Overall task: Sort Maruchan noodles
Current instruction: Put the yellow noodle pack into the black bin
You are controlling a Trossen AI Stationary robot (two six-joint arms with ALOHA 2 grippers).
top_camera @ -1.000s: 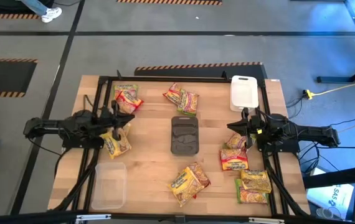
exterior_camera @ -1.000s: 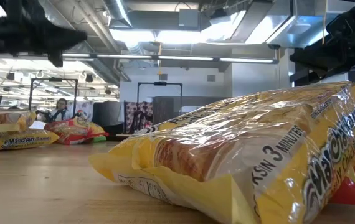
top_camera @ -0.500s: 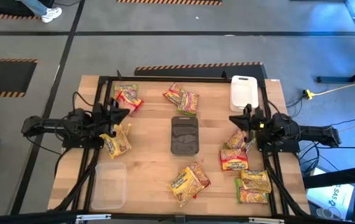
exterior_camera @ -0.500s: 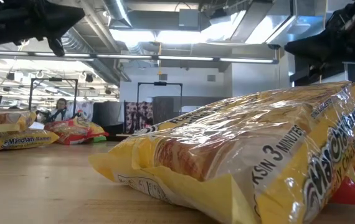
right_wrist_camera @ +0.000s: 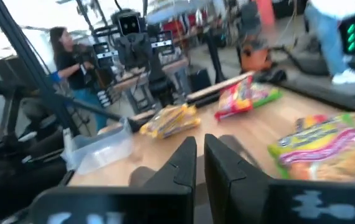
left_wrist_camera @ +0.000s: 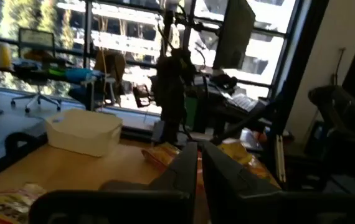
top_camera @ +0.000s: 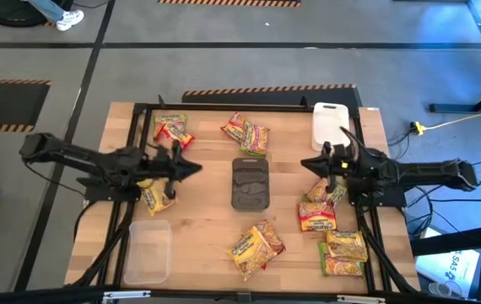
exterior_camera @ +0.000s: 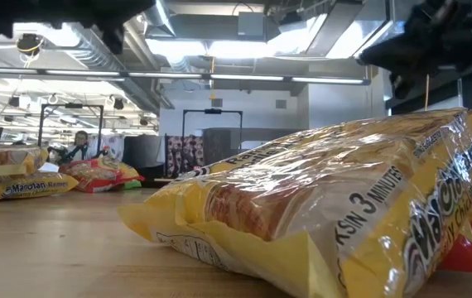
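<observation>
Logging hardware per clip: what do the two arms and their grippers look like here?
Both arms are dark, nearly black, built of slim jointed segments with thin black cables looping beside them. The left gripper and right gripper each end in two narrow dark fingers that taper to a wedge; wrist views show flat, matte finger faces. No markings are legible.

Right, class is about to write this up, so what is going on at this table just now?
Nothing is being held. The left tool and the right tool are both shut and empty, pointing inward above the wooden table toward the dark tray in the middle. The Maruchan noodles lie scattered in small groups. A clear tray and a white tray sit empty near the corners.
</observation>
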